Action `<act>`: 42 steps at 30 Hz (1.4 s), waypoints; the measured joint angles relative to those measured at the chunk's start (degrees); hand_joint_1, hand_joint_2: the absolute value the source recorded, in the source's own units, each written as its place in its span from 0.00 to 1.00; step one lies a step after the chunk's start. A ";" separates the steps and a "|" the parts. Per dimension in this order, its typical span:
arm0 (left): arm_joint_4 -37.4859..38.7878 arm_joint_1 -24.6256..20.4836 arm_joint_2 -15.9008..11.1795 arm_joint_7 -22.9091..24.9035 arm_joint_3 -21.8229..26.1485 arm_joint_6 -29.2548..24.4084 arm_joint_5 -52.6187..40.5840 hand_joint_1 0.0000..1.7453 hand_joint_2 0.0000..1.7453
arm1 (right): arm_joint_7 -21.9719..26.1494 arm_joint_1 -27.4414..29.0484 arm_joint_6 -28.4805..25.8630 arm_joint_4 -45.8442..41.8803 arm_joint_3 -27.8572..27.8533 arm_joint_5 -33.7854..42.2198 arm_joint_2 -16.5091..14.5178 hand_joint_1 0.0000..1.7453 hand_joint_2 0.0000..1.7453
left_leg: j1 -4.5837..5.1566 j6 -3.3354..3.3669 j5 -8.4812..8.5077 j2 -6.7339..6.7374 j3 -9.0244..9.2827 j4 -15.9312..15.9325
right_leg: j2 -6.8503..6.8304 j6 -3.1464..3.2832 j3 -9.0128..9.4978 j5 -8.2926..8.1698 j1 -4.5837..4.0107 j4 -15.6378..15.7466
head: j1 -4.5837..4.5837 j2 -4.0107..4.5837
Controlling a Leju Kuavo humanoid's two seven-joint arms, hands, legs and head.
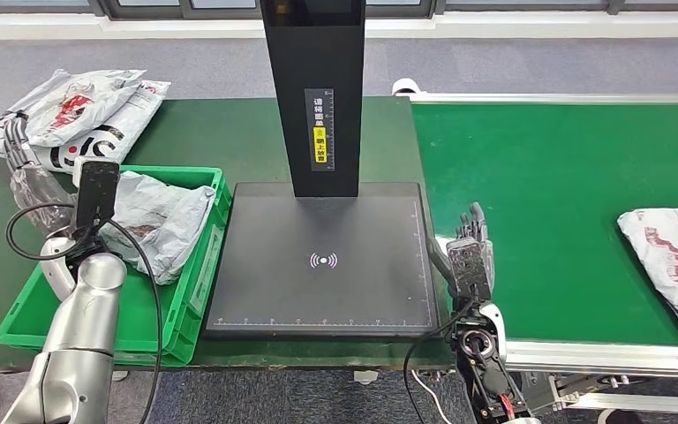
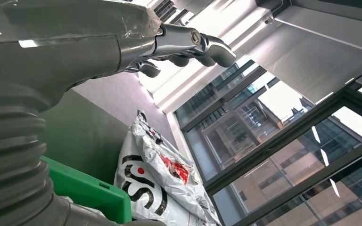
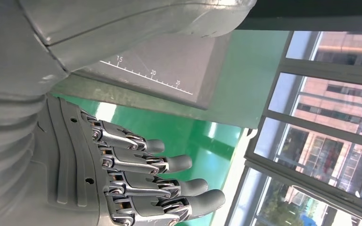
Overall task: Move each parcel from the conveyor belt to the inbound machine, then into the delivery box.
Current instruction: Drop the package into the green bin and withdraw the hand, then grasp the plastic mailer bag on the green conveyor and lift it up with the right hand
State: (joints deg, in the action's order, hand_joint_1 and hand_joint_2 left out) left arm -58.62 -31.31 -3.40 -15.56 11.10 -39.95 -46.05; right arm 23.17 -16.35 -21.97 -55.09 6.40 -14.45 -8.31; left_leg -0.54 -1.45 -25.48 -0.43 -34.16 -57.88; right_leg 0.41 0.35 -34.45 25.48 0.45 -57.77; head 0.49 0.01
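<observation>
Lying on the green belt (image 1: 556,185) at the far right, a white parcel (image 1: 675,256) with red print sat well apart from the right hand (image 1: 470,252). That hand hovered upright at the belt's near-left corner, just beside the black machine (image 1: 322,256), its fingers (image 3: 169,181) stretched out straight and slightly apart, holding nothing. The machine's flat plate carried a white wireless mark, ruler ticks ran along its edges, and a black post (image 1: 313,88) with a label rose from its back. To the left, a green box (image 1: 199,274) held a crumpled grey parcel (image 1: 163,221). The left hand (image 1: 22,146) was raised above the box's far-left side, beside a pile of white and grey bags (image 1: 79,115) on the dark table (image 1: 229,132). Its fingers (image 2: 193,44) were stretched out open with nothing between them in the wrist view. A black cable looped round the left arm over the box.
</observation>
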 joint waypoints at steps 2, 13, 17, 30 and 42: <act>-0.10 0.00 0.01 0.00 0.00 0.00 0.00 0.00 1.00 | 0.00 0.00 0.00 0.10 0.00 0.00 0.00 0.00 1.00 | 0.00 0.00 0.00 0.00 0.00 0.00 | 0.00 0.00 0.00 0.00 0.00 0.00 | -0.01 0.00; -0.21 -0.08 0.07 -0.15 0.00 0.26 0.88 0.00 1.00 | 0.00 -0.05 -0.19 0.29 0.00 0.01 0.00 0.00 1.00 | 0.00 0.00 0.00 0.00 0.01 0.00 | 0.00 0.00 -0.01 0.00 0.00 0.00 | 0.00 0.00; 0.41 -0.97 0.58 -1.81 -0.36 5.83 8.84 0.00 1.00 | -0.35 -0.42 -1.93 0.40 0.02 -0.22 0.02 0.00 1.00 | 0.00 0.00 0.00 0.01 0.01 -0.01 | 0.01 0.00 -0.05 0.00 0.00 0.00 | 0.00 0.00; 2.72 4.78 9.80 -18.37 -15.21 31.87 37.81 0.00 1.00 | -4.26 -8.85 -11.13 9.27 -0.01 -12.89 1.93 0.00 1.00 | 0.16 0.06 -0.02 0.03 -0.02 -0.06 | 0.04 -0.08 -0.06 -0.06 0.17 0.03 | 0.00 0.00; 15.93 2.34 15.45 -21.21 -23.71 33.23 36.66 0.00 1.00 | -9.79 -12.39 -18.24 19.57 -11.07 -39.21 5.73 0.00 1.00 | 0.15 0.08 -0.02 0.04 -0.03 -0.06 | 0.06 -0.12 -0.09 -0.09 0.16 0.05 | -0.01 -0.01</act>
State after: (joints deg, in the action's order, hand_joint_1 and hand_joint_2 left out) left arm -42.69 -28.97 12.05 -36.77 -12.61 -6.72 -9.39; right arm 13.38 -28.73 -40.21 -35.52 -4.67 -53.65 -2.58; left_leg -0.39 -1.38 -25.50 -0.39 -34.20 -57.94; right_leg 0.47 0.22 -34.55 25.40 0.61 -57.73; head 0.48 0.01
